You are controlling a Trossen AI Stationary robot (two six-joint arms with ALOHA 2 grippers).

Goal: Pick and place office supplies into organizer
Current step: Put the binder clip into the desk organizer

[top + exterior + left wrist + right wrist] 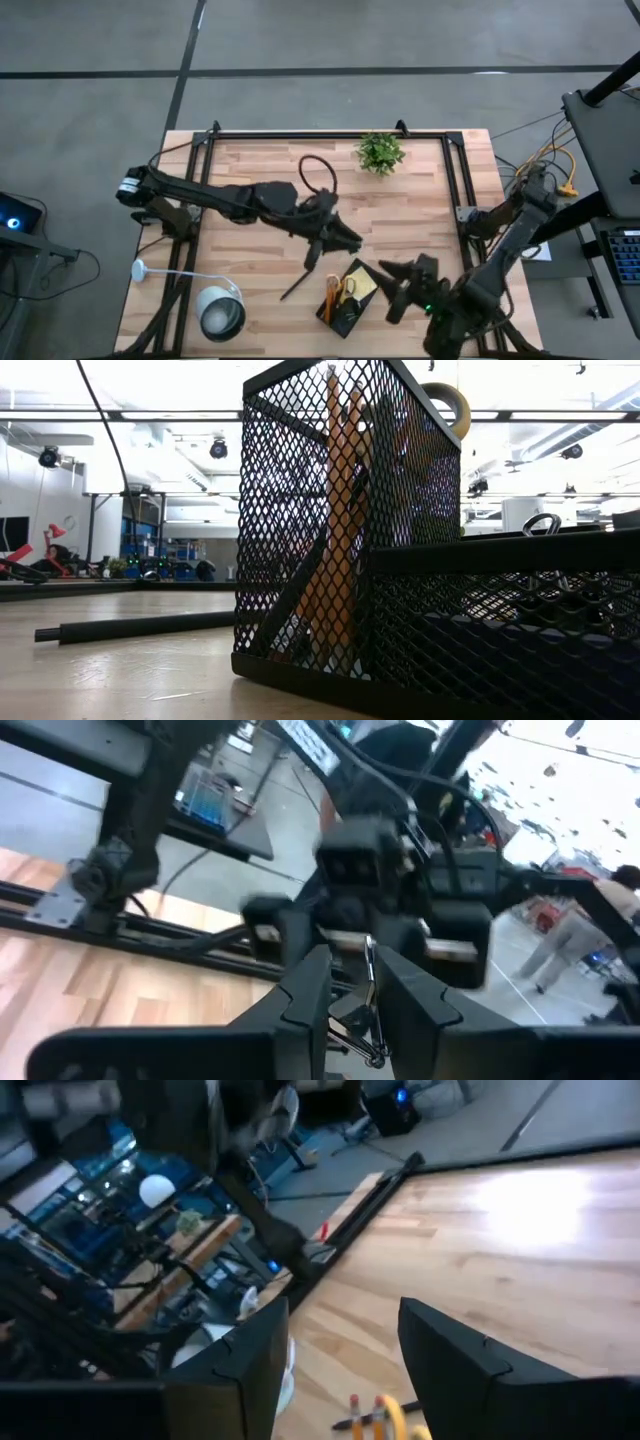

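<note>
The black mesh organizer (pixel 345 305) stands near the table's near edge and fills the low view (pixel 400 590). It holds orange pencils (pixel 335 510), yellow-handled scissors (pixel 335 290) and a yellow sticky-note pad (pixel 362 283). A black pen (pixel 298 283) lies on the table left of it. My left gripper (pixel 350 240) is just beyond the organizer's far side, shut on a small binder clip (pixel 368 1020). My right gripper (pixel 392 290) is open and empty at the organizer's right side, with the pencils showing below its fingers (pixel 365 1415). My left gripper pinches the binder clip's silver wire handle (pixel 369 975) between its two fingers (pixel 312 995). The clip is lifted clear of the table. The clip's dark body shows between the fingers.
A small green potted plant (pixel 380 152) stands at the table's far edge. A round silver-white lamp (pixel 220 312) stands at the near left corner. A black frame rail (pixel 330 132) runs along the far edge and sides. Bare wood lies between the plant and the organizer.
</note>
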